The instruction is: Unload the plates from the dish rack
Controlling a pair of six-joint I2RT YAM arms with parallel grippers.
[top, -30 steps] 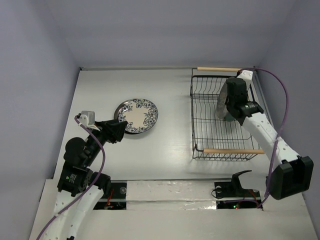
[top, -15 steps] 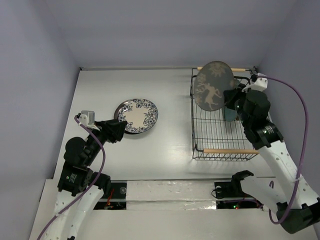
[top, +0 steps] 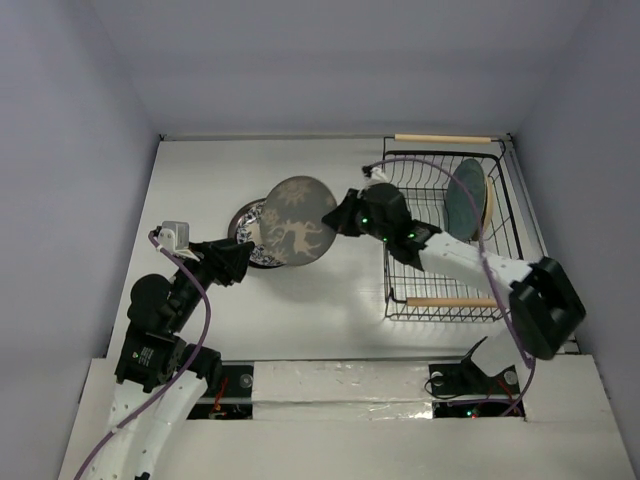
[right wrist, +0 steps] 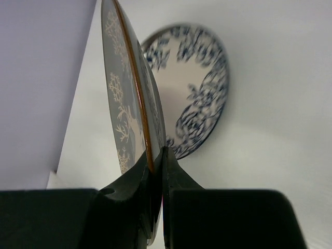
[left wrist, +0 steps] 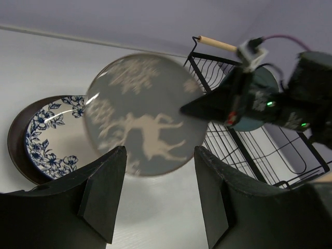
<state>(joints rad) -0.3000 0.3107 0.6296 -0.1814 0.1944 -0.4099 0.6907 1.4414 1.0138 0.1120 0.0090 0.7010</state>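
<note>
My right gripper (top: 340, 222) is shut on the rim of the dark deer plate (top: 296, 220) and holds it in the air above the white and blue floral plate (top: 252, 232), which lies flat on the table. The wrist view shows the deer plate (right wrist: 127, 88) edge-on between my fingers, the floral plate (right wrist: 199, 88) behind it. The black wire dish rack (top: 440, 240) stands at the right, with the teal plate (top: 464, 198) and a tan plate (top: 488, 203) upright in it. My left gripper (top: 240, 262) is open and empty just left of the floral plate (left wrist: 49, 129).
The rack's wooden handles (top: 442, 138) lie at its far and near ends. The right arm's purple cable (top: 430, 165) loops over the rack. Walls close in the table on three sides.
My right gripper has lifted the deer plate out of the rack and carried it left across the table to above the floral plate. The left arm has not moved.
</note>
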